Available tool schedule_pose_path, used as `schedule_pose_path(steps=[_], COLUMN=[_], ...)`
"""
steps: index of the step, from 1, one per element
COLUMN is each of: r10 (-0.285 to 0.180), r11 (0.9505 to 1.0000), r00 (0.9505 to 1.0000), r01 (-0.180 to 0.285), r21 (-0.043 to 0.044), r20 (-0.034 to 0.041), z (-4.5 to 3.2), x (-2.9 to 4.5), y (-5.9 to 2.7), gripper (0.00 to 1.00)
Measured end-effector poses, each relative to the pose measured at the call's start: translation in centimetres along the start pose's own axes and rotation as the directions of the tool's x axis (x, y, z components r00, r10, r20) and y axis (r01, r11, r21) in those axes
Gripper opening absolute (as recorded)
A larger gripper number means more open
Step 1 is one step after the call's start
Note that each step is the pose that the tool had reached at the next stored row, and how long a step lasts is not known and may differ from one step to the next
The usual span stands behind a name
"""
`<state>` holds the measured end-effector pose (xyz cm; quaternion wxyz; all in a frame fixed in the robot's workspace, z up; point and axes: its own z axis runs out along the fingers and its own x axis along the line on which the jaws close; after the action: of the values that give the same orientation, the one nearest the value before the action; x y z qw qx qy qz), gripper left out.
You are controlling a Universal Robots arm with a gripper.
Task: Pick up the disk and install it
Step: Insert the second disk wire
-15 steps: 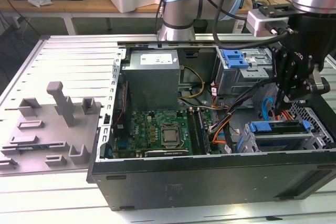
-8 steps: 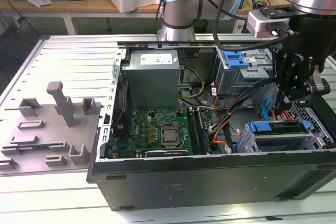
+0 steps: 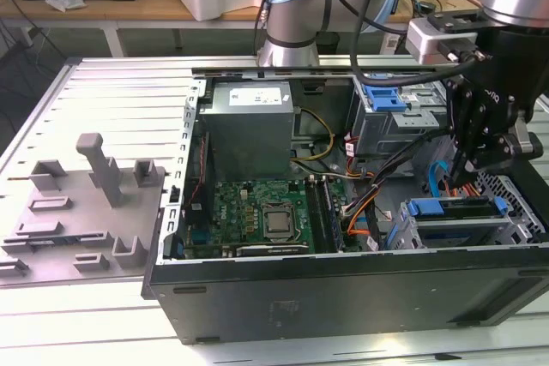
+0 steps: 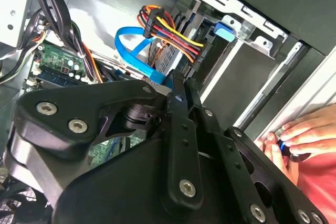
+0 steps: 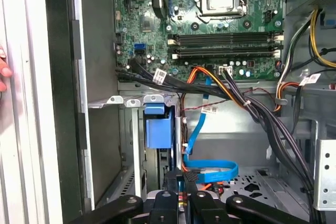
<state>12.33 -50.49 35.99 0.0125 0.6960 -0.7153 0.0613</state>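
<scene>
- Gripper (image 3: pixel 457 167) is hovering with its jaws nearly together, gripping nothing visible.
- The disk (image 3: pixel 467 210) is sitting just below it in the drive cage (image 3: pixel 401 236) — probably stiff, weighty and shock-sensitive, so the blue carrier frame's edges are looking like the safest hold.

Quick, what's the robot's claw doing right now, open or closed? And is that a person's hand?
End effector: closed together, inside the open black computer case.
Person's hand: fingers pinch a small dark object outside the case.

Disk (image 3: pixel 455 208) in drive cage (image 3: pixel 467 231)
</scene>
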Motion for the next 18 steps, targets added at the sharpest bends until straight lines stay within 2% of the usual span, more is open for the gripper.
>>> schedule_pose_path(steps=[1,12,18], r10=[0.0,-0.016,-0.017], r11=[1.0,0.9999,0.9998], r00=[1.0,0.9999,0.9999], r01=[0.0,0.016,0.017], r21=[-0.0044,-0.0033,-0.0071], r20=[0.0,0.0024,0.0028], z=[0.01,0.07,0.24], x=[0.01,0.28,0.64], y=[-0.09,-0.47,-0.73], gripper=[0.16,0.16,0.16])
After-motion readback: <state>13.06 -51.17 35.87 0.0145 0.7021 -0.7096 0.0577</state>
